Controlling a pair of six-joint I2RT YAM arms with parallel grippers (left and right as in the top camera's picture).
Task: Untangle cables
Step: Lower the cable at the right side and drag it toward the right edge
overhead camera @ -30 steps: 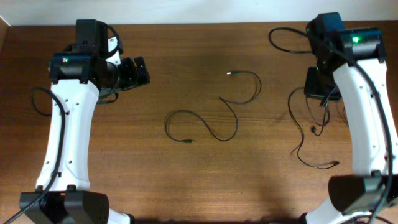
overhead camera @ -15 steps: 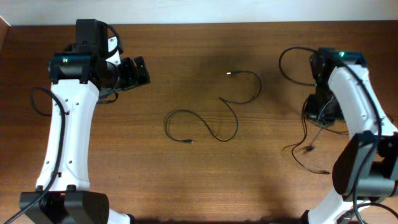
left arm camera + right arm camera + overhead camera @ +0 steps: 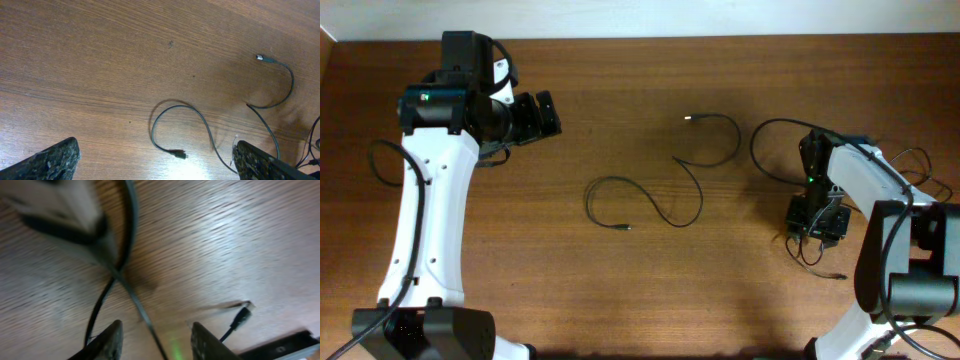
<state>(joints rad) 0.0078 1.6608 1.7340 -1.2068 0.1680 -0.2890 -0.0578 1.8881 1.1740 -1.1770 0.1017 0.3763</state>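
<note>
No text, label or number is readable anywhere.

Brown table showing fine straight wood grain, thin cables looking black between the pincers, one plug tip glinting silver, green lamp glowing between the pincers, white arm wearing black joints.

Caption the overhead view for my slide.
One cable lies loose in an S-curve at centre; right gripper sits low over the other cables, left gripper hovers open.

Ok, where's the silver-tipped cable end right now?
Overhead, the silver tip lies on the table, centre, toward the far edge, at the upper end of the loose cable.
</note>
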